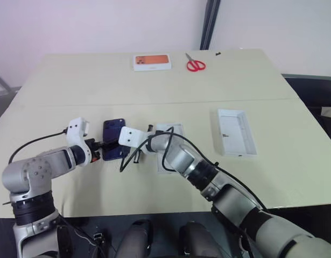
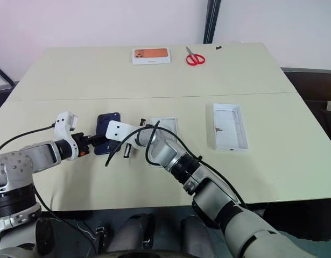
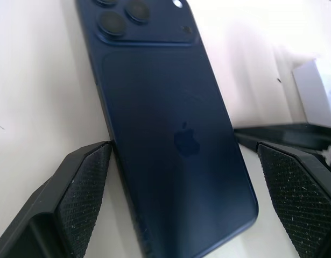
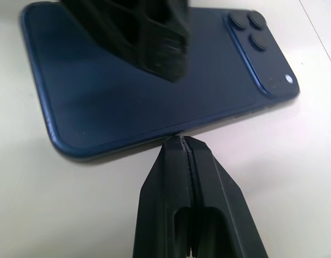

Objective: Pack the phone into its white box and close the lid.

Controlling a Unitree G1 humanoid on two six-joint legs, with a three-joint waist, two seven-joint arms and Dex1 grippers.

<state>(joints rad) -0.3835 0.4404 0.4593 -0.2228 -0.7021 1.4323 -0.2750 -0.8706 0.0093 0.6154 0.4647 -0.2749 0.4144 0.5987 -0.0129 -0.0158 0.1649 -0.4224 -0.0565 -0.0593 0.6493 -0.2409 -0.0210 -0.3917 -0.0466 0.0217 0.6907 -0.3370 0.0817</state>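
The white box [image 1: 236, 132] lies open at centre right of the head view, with nothing in it but a small dark mark on its floor. The lid [image 1: 169, 148] lies at centre, partly hidden by the right arm. An orange-pictured box [image 1: 152, 62] and red scissors [image 1: 195, 65] sit at the upper middle, well apart from the rest.

The phone [image 1: 114, 139] lies flat on the table [image 1: 273, 80], back up, at centre left, outside the box. The left arm reaches in from the lower left, angled down toward the phone; the right arm crosses from the lower right, also angled down.

The left gripper [image 3: 187, 204] has its fingers [image 3: 82, 185] spread wide, one on each side of the phone's lower end, clamping nothing. The right gripper [image 4: 184, 141] has its fingers [image 4: 208, 177] clenched together, empty, their tip right at the phone's long edge.
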